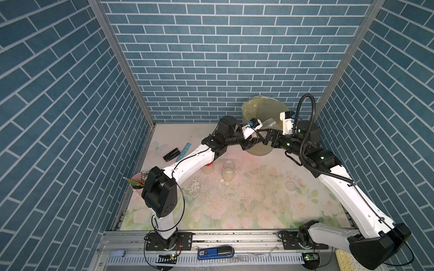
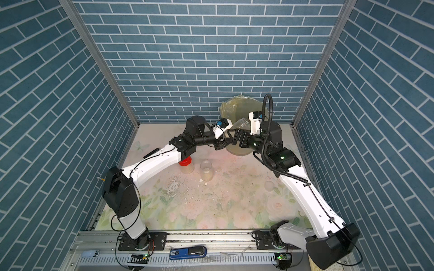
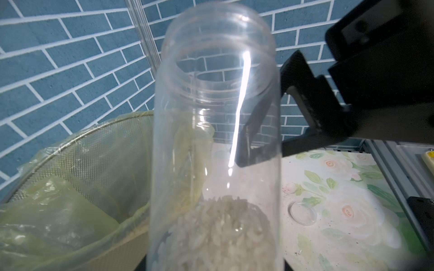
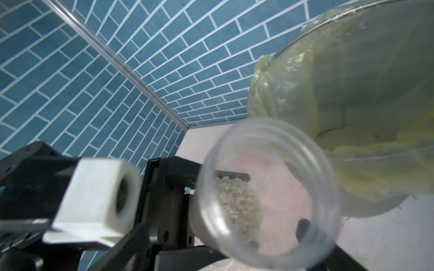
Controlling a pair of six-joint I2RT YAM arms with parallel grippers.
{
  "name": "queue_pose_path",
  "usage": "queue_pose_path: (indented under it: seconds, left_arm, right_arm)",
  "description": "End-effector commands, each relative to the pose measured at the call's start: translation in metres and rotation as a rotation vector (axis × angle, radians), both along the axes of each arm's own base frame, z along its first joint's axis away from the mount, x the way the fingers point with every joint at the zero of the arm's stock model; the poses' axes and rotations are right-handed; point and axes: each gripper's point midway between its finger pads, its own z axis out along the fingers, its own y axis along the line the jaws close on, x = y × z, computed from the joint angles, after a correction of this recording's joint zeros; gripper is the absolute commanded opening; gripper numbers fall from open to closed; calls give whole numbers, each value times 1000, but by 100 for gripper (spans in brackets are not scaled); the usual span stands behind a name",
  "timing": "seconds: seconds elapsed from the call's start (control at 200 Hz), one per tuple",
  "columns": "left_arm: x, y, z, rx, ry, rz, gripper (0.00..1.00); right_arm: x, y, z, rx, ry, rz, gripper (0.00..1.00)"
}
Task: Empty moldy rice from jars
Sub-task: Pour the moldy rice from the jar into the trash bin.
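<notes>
My left gripper (image 1: 258, 134) is shut on the base of an open clear jar (image 1: 270, 122), held tilted in front of the bin with its mouth raised. The moldy rice (image 3: 218, 234) sits clumped at that jar's bottom; it also shows through the mouth (image 4: 237, 204). My right gripper (image 1: 270, 138) stands open beside the jar, its black fingers (image 3: 303, 93) apart near the neck. A jar with a red cap (image 2: 186, 165) and another clear jar (image 2: 206, 172) stand on the mat, the first partly hidden by my left arm. A loose clear lid (image 1: 290, 185) lies flat on the mat.
The big translucent bin (image 1: 265, 110) with its yellow bag stands at the back, against the wall. A pink pencil cup (image 1: 138, 184), a black tool (image 1: 171, 154) and a blue ruler (image 1: 184, 151) lie at the left. White crumbs (image 1: 195, 185) are scattered mid-mat.
</notes>
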Motion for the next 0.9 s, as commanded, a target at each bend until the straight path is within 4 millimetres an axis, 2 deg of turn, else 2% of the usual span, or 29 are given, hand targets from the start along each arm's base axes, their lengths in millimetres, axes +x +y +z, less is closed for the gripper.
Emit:
queue_pose_path:
  seconds: [0.0, 0.095, 0.245, 0.46, 0.63, 0.74, 0.815, 0.895]
  left_arm:
    - [18, 4, 11, -10, -23, 5, 0]
    - [31, 1, 18, -28, -34, 20, 0]
    - [46, -6, 22, -45, -61, 34, 0]
    - [60, -13, 28, -66, -82, 56, 0]
    - [64, -12, 28, -67, -90, 71, 0]
    - [64, -13, 27, -68, -90, 67, 1]
    - [65, -13, 26, -66, -96, 69, 2]
    - [67, -14, 24, -66, -102, 73, 7]
  right_arm:
    - [30, -10, 14, 94, 21, -35, 98]
    - [52, -11, 19, 115, 37, -22, 96]
    - [70, -2, 35, 162, 3, 45, 95]
    - [88, 3, 28, 218, 49, 80, 92]
    - [92, 2, 21, 224, 62, 75, 84]
    - [94, 2, 17, 234, 69, 79, 73]
    - [96, 3, 15, 238, 75, 80, 69]
    - [99, 4, 13, 244, 84, 87, 60]
